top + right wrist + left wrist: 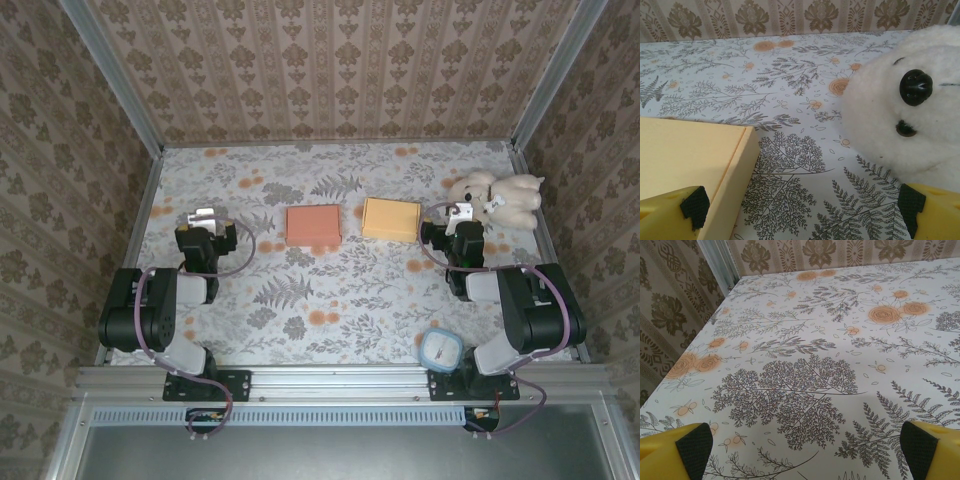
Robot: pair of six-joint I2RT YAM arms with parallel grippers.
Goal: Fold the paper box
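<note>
Right now both arms sit folded low at the near side of the bench [330, 300], each reaching forward. The left fingers [205, 214] are spread wide and grip nothing; in the left wrist view their dark pads [692, 447] stand at the two lower corners with bare floral cloth between and ahead of them. The right fingers [461, 211] are spread just as wide and also hold nothing.

Two flat boxes lie between the two sets of fingers, side by side and apart from each other. The pink box [313, 225] is well to the right of the left fingers. The yellow box [391, 218] lies just to the left of the right fingers. In the right wrist view its near corner [700, 160] runs in close beside the left pad [694, 206], though I cannot tell whether they touch.

A white plush [497, 197] sits just ahead and to the right of the right fingers, with its face [905, 100] looming above the right pad [912, 207]. Well behind the right fingers, by that arm's base, rests a small clock [441, 349] with a blue rim.
</note>
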